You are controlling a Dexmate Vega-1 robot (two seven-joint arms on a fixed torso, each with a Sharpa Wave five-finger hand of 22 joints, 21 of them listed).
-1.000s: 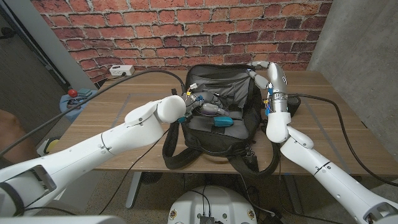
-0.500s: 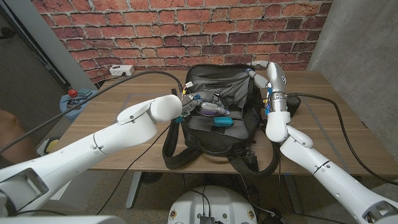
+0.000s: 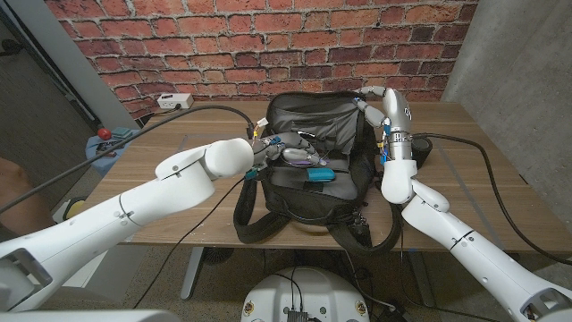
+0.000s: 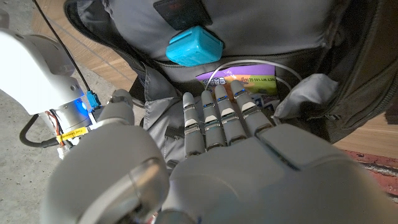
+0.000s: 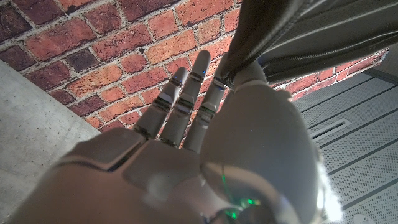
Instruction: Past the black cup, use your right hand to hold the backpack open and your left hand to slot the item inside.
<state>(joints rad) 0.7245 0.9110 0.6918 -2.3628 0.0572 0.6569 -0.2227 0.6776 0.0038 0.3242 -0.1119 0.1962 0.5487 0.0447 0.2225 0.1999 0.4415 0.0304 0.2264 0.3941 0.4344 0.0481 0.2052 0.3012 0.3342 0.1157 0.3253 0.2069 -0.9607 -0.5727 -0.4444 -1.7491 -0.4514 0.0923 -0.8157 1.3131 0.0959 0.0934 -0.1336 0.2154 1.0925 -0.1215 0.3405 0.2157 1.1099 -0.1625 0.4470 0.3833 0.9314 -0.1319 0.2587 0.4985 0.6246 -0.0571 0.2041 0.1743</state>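
Your head view shows the whole layout: the black backpack (image 3: 313, 165) lies open at the table's (image 3: 152, 174) centre, your left hand (image 3: 268, 150) over its mouth from nine o'clock, your right hand (image 3: 380, 105) up at the bag's two o'clock corner. What it cannot give you is the grip. Your right wrist view supplies that: the thumb and fingers (image 5: 186, 99) pinch the bag's upper rim (image 5: 273, 31) and hold it lifted against the brick wall (image 5: 93, 56).

Your left wrist view looks into the opening. The item, a flat purple packet (image 4: 239, 81), sits at the mouth of the compartment, just beyond your straight, close-set fingers (image 4: 214, 124). Whether they touch or hold it you cannot tell from here. A teal block (image 4: 194, 45) rests on the grey panel beyond it.

The packet carries yellow lettering, too small and blurred to read.
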